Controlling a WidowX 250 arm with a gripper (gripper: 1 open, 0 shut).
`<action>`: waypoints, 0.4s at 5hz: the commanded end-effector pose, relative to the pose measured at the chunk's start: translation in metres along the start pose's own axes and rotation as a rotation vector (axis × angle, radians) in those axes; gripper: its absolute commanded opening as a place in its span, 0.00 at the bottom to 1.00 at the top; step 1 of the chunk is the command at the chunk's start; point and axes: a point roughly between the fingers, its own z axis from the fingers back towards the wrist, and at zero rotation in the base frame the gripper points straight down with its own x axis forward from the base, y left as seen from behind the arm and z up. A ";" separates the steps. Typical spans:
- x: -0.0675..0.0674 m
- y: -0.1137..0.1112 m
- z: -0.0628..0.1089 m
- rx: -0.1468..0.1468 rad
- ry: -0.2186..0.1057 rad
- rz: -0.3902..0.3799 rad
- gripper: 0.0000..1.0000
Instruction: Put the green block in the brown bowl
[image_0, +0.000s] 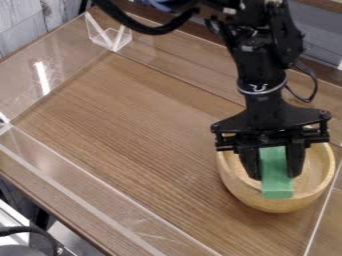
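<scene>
The green block (277, 176) hangs tilted over the brown bowl (237, 184) at the right front of the wooden table, its lower end above the bowl near the front rim. My gripper (277, 163) points steeply down over the bowl, its two black fingers on either side of the block's upper part and closed against it. The block's top end is hidden between the fingers. The bowl's back rim is covered by the gripper.
Low clear plastic walls (40, 75) border the wooden table (134, 120) on the left and front. A small clear plastic stand (110, 38) sits at the back left. Black cables hang from the arm (261, 50) above the bowl.
</scene>
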 end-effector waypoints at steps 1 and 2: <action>0.010 -0.009 0.011 -0.035 -0.037 -0.004 0.00; 0.011 -0.009 0.010 -0.036 -0.037 -0.004 0.00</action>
